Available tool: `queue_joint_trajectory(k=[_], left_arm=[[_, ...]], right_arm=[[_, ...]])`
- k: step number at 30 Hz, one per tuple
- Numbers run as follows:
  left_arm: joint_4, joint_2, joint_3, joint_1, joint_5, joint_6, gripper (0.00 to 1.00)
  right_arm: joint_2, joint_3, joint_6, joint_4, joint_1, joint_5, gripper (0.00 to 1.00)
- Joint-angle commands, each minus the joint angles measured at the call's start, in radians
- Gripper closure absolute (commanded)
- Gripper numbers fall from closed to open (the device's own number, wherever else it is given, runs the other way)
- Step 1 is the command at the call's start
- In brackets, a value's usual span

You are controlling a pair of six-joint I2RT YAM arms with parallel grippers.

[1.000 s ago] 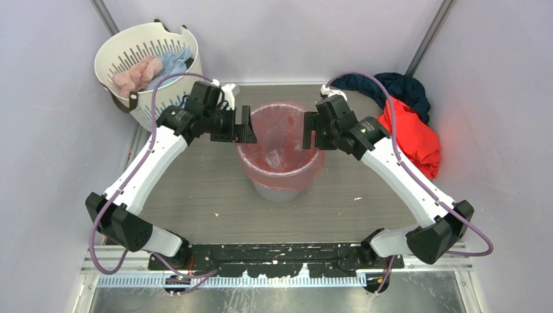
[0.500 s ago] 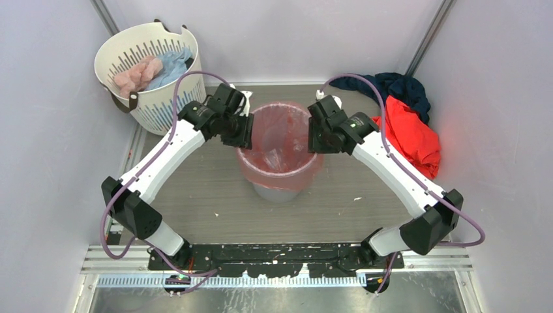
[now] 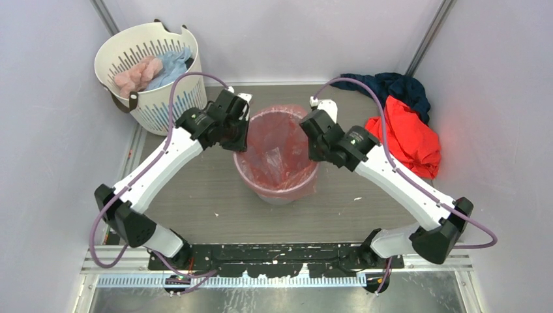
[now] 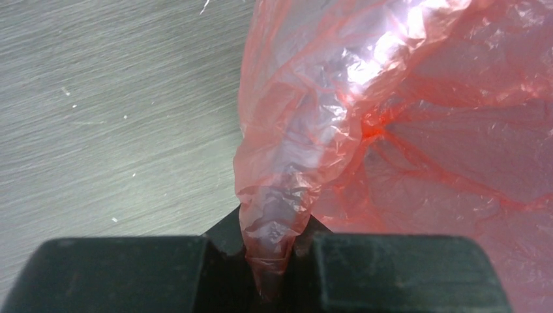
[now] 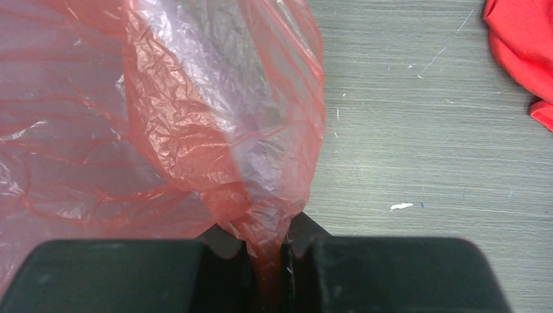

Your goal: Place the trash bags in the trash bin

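The trash bag (image 3: pixel 277 153), thin translucent red-pink film, lines the trash bin (image 3: pixel 287 197) at the middle of the floor and hangs over its rim, hiding most of the grey wall. My left gripper (image 3: pixel 239 134) is at the bin's left rim, shut on a bunched fold of the bag's edge. In the left wrist view the film (image 4: pixel 313 130) narrows into a twist pinched in the left gripper (image 4: pixel 274 248). My right gripper (image 3: pixel 312 142) is at the right rim. The right wrist view shows the film (image 5: pixel 195 130) squeezed in the right gripper (image 5: pixel 267 254).
A white slotted laundry basket (image 3: pixel 147 72) with pink and blue cloths stands at the back left. A red-orange garment (image 3: pixel 407 137) and a dark navy one (image 3: pixel 391 85) lie at the back right. Walls close in on both sides.
Both grippers have closed from open onto the bag's edge. The film still hangs down the bin's sides.
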Motion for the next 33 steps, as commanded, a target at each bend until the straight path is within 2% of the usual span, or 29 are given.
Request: queue_joint_trajectory(k=[1,10,14,19,24,30,33], left_arm=[[0.13,-0.128,-0.044,-0.104,-0.042,0.015,1.0],[0.368,-0.418,-0.279,-0.3,-0.259,0.056,1.0],[0.479,-0.53,-0.36,-0.389,-0.338,0.121,1.0],[0.612,-0.624,-0.432,-0.501,-0.394,0.218,1.0],[0.752,-0.67,-0.511,-0.599,-0.444,0.336,1.0],[0.882,-0.734,-0.598,-0.683,-0.537,0.451,1.0],[0.902,-0.759,-0.624,-0.691,-0.556,0.47,1.0]], right_arm=[[-0.044,-0.087,-0.005,0.151,0.155,0.148,0.99],[-0.198,-0.299,-0.021,0.398,0.38,0.514,0.99],[-0.258,-0.372,-0.095,0.544,0.47,0.66,0.99],[-0.267,-0.447,-0.285,0.8,0.604,0.85,0.99],[-0.224,-0.554,-0.658,1.282,0.722,1.004,0.99],[-0.162,-0.697,-1.152,2.007,0.799,1.085,0.99],[-0.137,-0.722,-1.309,2.219,0.81,1.093,0.99]])
